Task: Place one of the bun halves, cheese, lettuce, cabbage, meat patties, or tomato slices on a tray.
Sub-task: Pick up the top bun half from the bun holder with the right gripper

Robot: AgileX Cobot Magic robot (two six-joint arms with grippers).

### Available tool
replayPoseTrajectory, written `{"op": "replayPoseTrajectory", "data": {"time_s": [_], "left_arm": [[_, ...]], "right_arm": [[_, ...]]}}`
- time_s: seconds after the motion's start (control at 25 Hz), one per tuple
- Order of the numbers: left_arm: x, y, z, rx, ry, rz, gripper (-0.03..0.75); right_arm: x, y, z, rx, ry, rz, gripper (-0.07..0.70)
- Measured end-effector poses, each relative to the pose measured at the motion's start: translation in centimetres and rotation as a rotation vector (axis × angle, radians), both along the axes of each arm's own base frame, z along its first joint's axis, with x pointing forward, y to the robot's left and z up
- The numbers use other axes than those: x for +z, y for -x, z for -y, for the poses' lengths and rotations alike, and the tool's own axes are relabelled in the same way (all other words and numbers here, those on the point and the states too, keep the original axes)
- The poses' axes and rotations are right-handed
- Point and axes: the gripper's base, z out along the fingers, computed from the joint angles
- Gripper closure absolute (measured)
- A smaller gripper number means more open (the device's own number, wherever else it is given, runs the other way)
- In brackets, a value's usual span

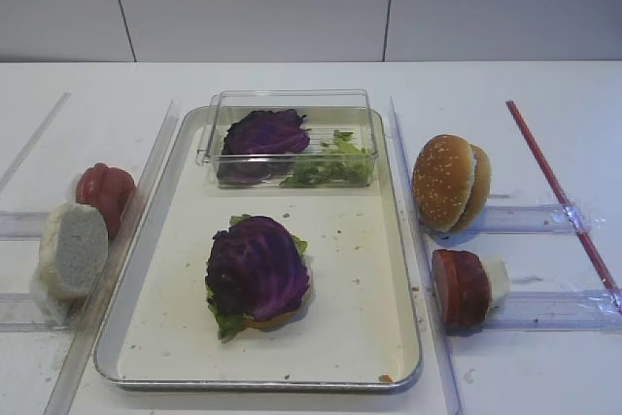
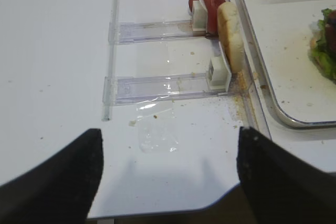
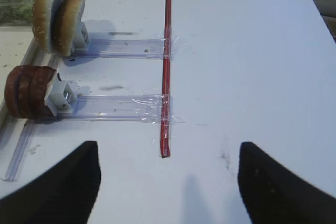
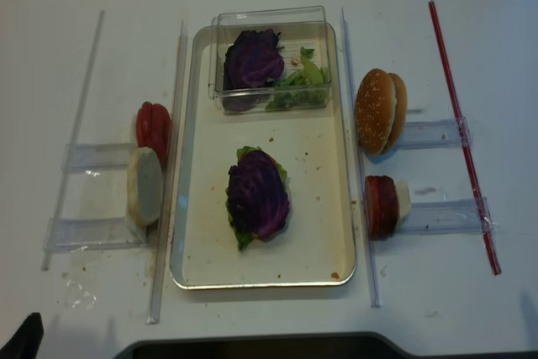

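Observation:
The tray (image 1: 360,269) holds a stack topped by a purple cabbage (image 1: 258,267) leaf over green lettuce (image 1: 229,323). Right of the tray, sesame bun halves (image 1: 445,182) stand on edge, with meat patties (image 1: 460,287) in front of them. To the tray's left stand tomato slices (image 1: 105,191) and a pale bun half (image 1: 73,250). No cheese is in view. My right gripper (image 3: 168,182) hangs open over bare table, well short of the patties (image 3: 29,90) and buns (image 3: 55,17). Above the table's front edge my left gripper (image 2: 168,182) is open and empty, short of the tomato (image 2: 210,1).
A clear plastic box (image 1: 292,138) with more cabbage and lettuce sits at the tray's far end. Clear plastic rails (image 1: 530,310) hold the food on both sides. A red strip (image 1: 559,191) is taped down at the far right. The table's front edge (image 2: 210,208) is under the left gripper.

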Motion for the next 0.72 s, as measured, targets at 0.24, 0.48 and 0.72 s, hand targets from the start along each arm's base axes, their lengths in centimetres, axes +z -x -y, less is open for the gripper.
{"op": "replayPoseTrajectory", "data": {"time_s": [0.24,0.48,0.72], "left_arm": [[0.00,0.00,0.00,0.000,0.000,0.000,0.226],[0.00,0.00,0.00,0.000,0.000,0.000,0.226],[0.00,0.00,0.00,0.000,0.000,0.000,0.226]], "right_arm": [[0.00,0.00,0.00,0.000,0.000,0.000,0.076],[0.00,0.00,0.00,0.000,0.000,0.000,0.076],[0.00,0.00,0.00,0.000,0.000,0.000,0.076]]}}
